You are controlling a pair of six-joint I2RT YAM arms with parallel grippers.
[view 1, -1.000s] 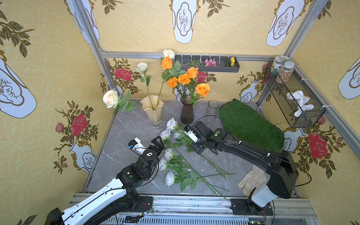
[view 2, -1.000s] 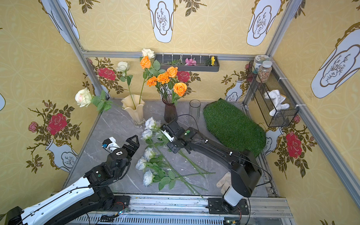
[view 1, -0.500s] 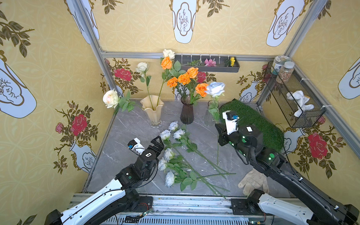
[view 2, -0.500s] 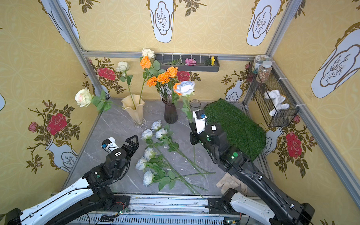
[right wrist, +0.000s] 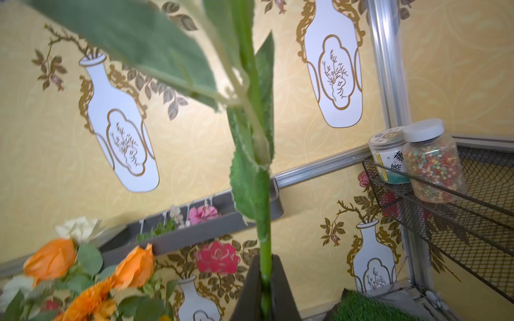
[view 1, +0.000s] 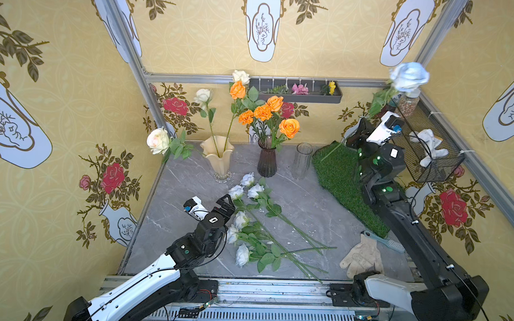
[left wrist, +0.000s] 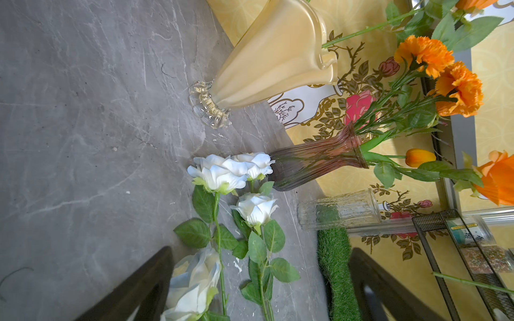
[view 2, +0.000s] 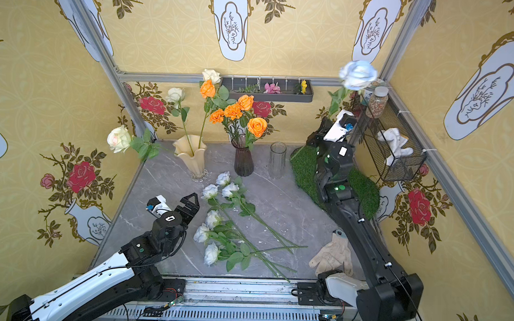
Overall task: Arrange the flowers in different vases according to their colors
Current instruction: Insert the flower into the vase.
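Right gripper (right wrist: 265,280): pinched tight on the green stem of a pale blue-white rose (view 1: 409,76) — bloom high up by the back right corner; stem tilted, its lower end hanging over the green artificial-turf mat (view 1: 337,178)
Left gripper (left wrist: 260,251): jaws spread wide, holding nothing; poised low over the grey marble tabletop (view 1: 307,204), just beside the loose flowers
Loose flowers: six pale white roses (view 1: 240,220) lying flat mid-table; heads toward the vases and the left gripper, stems fanning toward the front right
Cream-yellow ruffled-rim vase (view 1: 217,157): upright at the back left; cream-white roses (view 1: 203,95) stand in it; the stem of one orange rose (view 1: 237,90) runs down into it too
Dark purple ribbed vase (view 1: 267,163): upright, next along the back; packed with orange roses and marigolds (view 1: 262,112)
Clear ribbed glass cylinder (view 1: 302,160): upright between the purple vase and the turf mat — well apart from the held bloom
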